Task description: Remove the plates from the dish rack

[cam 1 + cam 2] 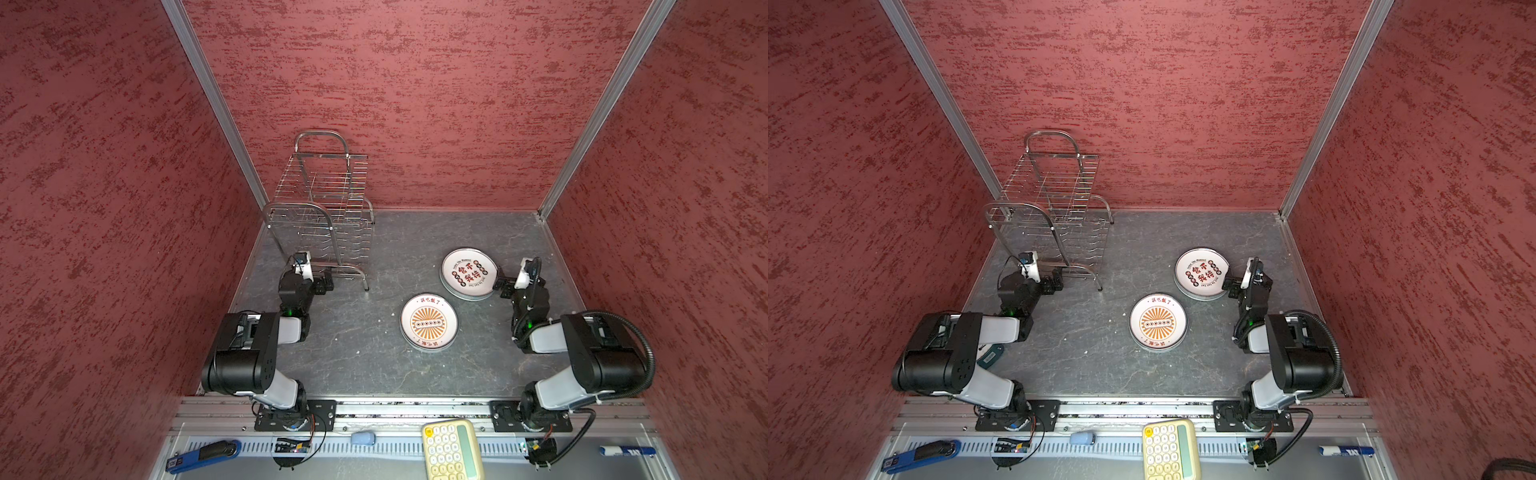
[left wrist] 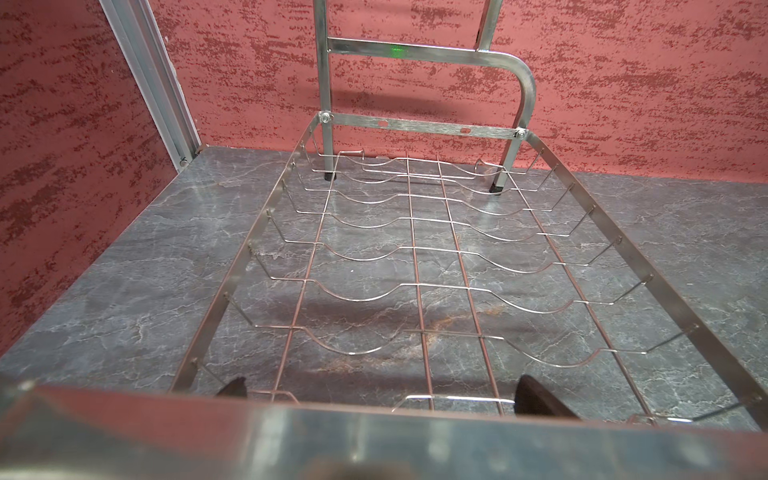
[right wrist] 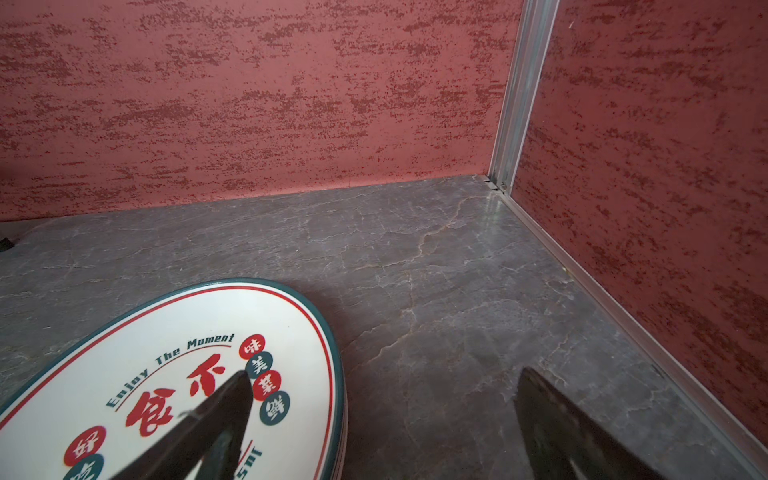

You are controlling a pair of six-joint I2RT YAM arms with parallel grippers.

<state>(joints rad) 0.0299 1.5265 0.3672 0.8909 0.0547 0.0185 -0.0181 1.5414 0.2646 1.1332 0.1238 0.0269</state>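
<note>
The wire dish rack (image 1: 322, 195) stands at the back left, and no plate shows in it. Plates lie in two low stacks on the table. One stack is topped by red characters (image 1: 468, 272), the other by an orange sunburst (image 1: 429, 322). My left gripper (image 1: 326, 284) is open, low at the rack's near end. In the left wrist view the bare lower tier (image 2: 415, 257) stretches ahead and a blurred rack bar hides most of the fingers (image 2: 536, 395). My right gripper (image 3: 384, 399) is open at the right rim of the red-character plates (image 3: 199, 332), one finger over the top plate, holding nothing.
Red walls close in the grey marble table (image 1: 357, 374) on three sides. On the front ledge lie a yellow calculator (image 1: 452, 451), a blue tool (image 1: 203, 455) and a blue marker (image 1: 627, 451). A teal object (image 1: 990, 355) peeks out under my left arm.
</note>
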